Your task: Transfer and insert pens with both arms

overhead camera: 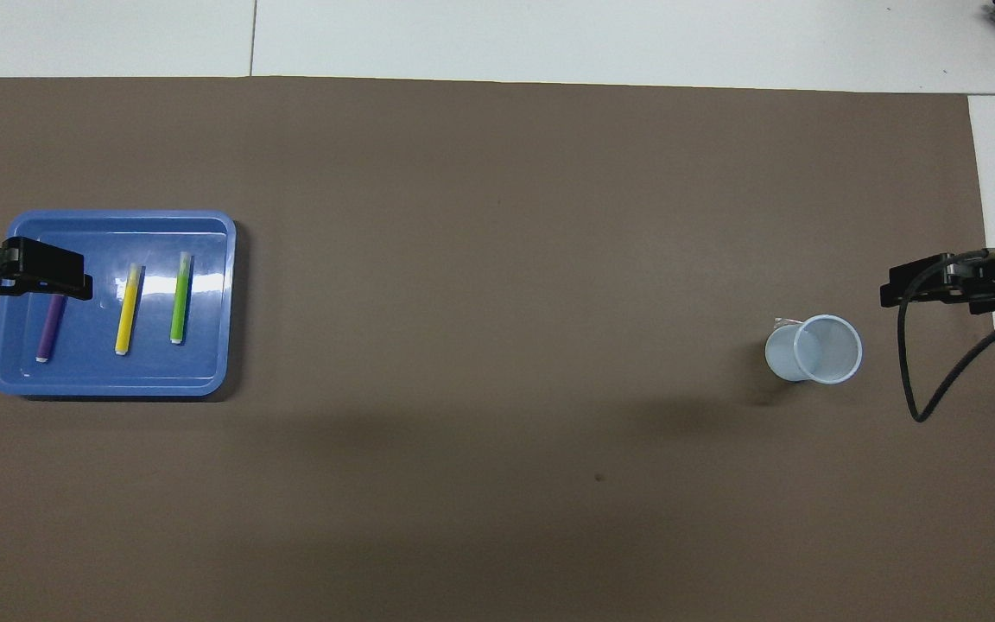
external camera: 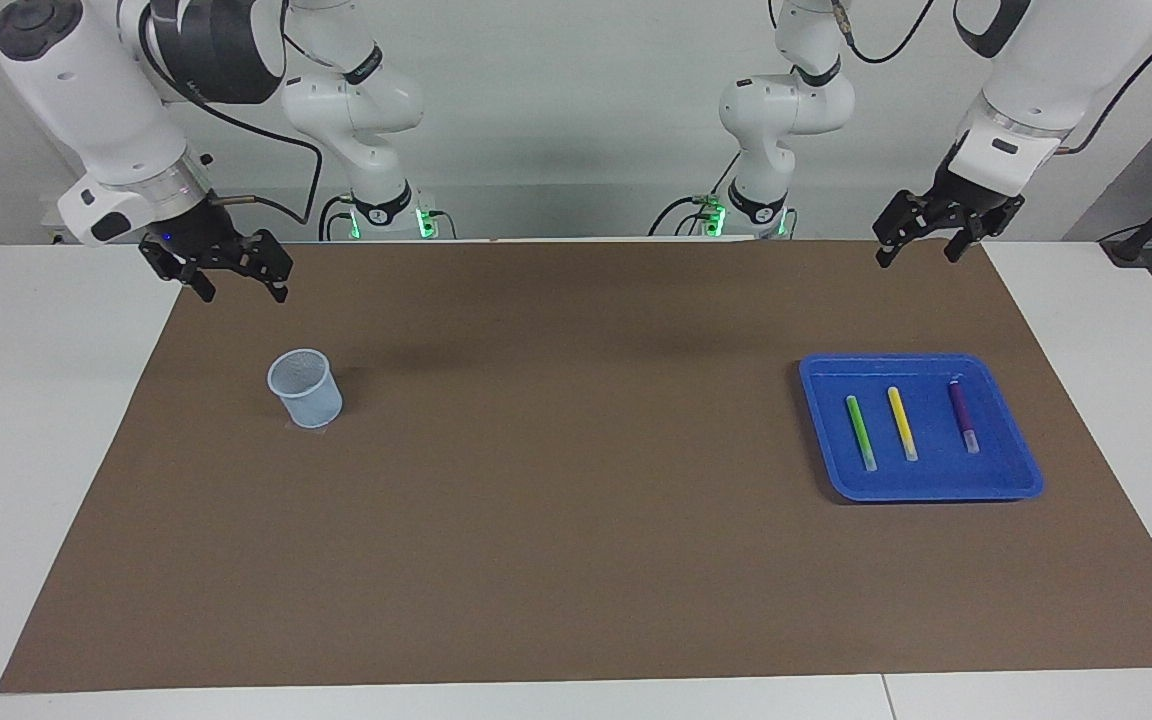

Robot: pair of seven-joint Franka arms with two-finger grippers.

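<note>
- The brown mat [external camera: 576, 560] covering most of the table looks matt and smooth, like paper or thin card, with no shine.
- The table [external camera: 26, 420] left bare along the mat's edges is white, smooth and faintly satin.
- The blue tray [overhead camera: 204, 380] looks like moulded plastic; its glossy floor catches bright glints.
- The green pen [external camera: 860, 432], yellow pen [external camera: 902, 423] and purple pen [external camera: 963, 415] look like smooth plastic, each with a whitish end.
- The cup [external camera: 305, 388] is thin, pale, translucent plastic.
- The arms' [external camera: 96, 110] shells are glossy white plastic; their joint caps are dark grey.
- The left gripper [external camera: 921, 242] and right gripper [external camera: 236, 280] are matt black.
</note>
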